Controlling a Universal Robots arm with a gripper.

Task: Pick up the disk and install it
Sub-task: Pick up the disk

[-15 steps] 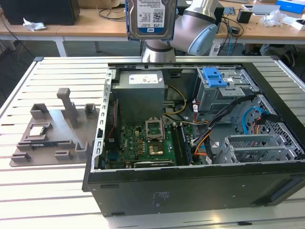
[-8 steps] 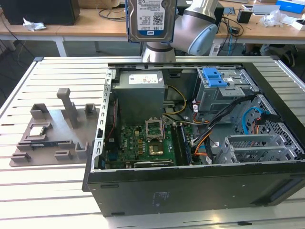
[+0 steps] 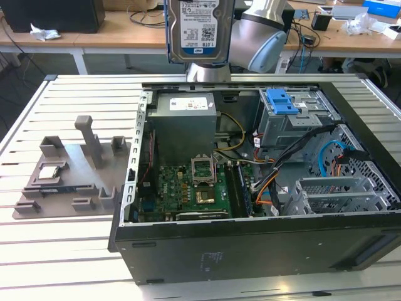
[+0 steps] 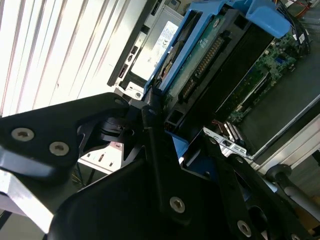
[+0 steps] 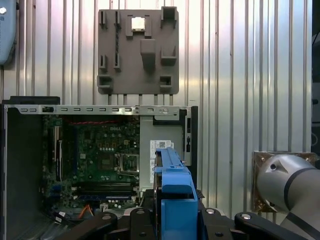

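The disk, silver with a white-and-blue label, hangs upright high above the back edge of the open computer case. In the second wrist view my gripper is shut on the disk, its black fingers clamping the blue bracket at the disk's edge, with the green circuit side showing. In the first wrist view the blue bracket of the disk stands edge-on between the gripper's black parts, above the power supply end of the case.
Inside the case are a grey power supply, a green motherboard, loose cables and a metal drive cage with a blue latch. A grey fixture plate holding a small silver chip lies on the slatted table at the exterior view's left.
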